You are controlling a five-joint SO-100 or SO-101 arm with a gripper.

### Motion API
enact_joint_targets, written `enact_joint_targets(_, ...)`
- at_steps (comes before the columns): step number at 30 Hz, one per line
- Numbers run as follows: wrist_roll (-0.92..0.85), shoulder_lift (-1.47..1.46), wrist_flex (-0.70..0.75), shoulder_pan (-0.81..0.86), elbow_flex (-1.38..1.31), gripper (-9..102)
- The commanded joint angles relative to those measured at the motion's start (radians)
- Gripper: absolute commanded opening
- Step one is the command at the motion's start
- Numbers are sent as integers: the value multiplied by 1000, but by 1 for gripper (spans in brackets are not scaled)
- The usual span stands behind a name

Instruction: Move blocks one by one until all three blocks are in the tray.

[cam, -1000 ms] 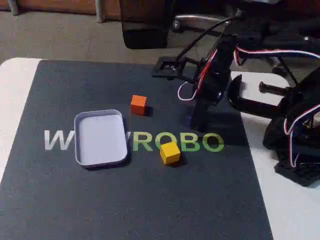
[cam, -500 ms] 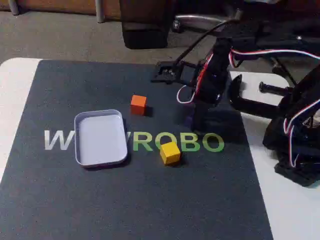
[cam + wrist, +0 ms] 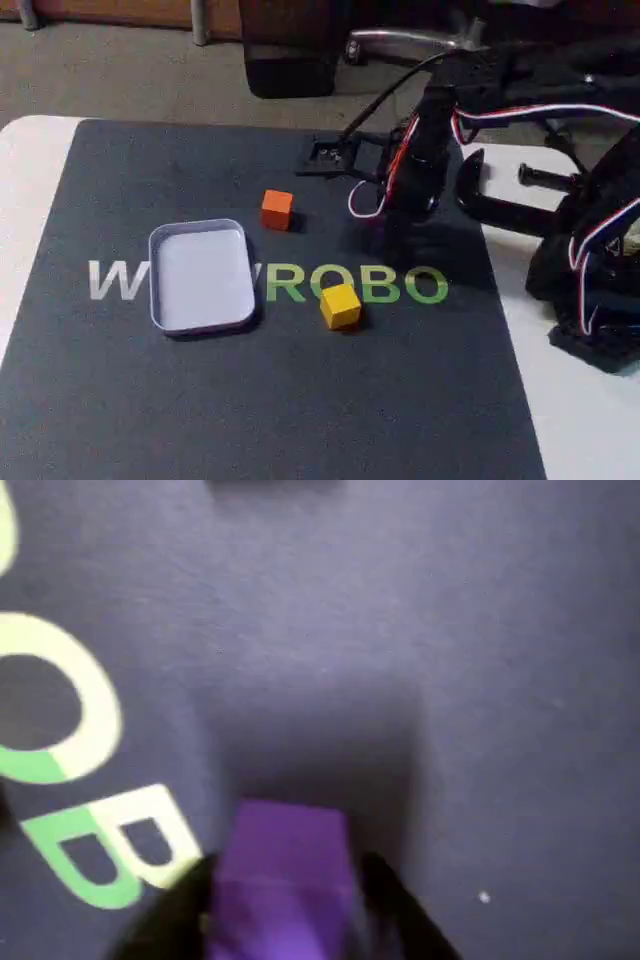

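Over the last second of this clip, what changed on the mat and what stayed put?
The arm sank toward the mat, lowering the gripper around the purple block; in the fixed view the purple spot beside the arm's base is gone. The orange block, yellow block and tray have not moved, and the tray holds no block.

Dim fixed view w/ soft shadows; wrist view blurry (purplish tint).

Dark mat (image 3: pixel 300 400) carries large printed lettering: pale grey "W" at the fixed view's left, then green-and-white "ROBO". The tray (image 3: pixel 200 318) sits across the letters between them. The wrist view shows the mat's "O" and "B" sideways. No other text legible.
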Motion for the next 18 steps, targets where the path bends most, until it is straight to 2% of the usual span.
enact_joint_targets(1, 11, 6, -2, -5, -14, 4)
enact_joint_targets(6, 25, 8, -2, -18, -25, -8)
enact_joint_targets(12, 94, 61, -3, -67, -46, -8)
enact_joint_targets(18, 268, 46, 9, -184, -192, -8)
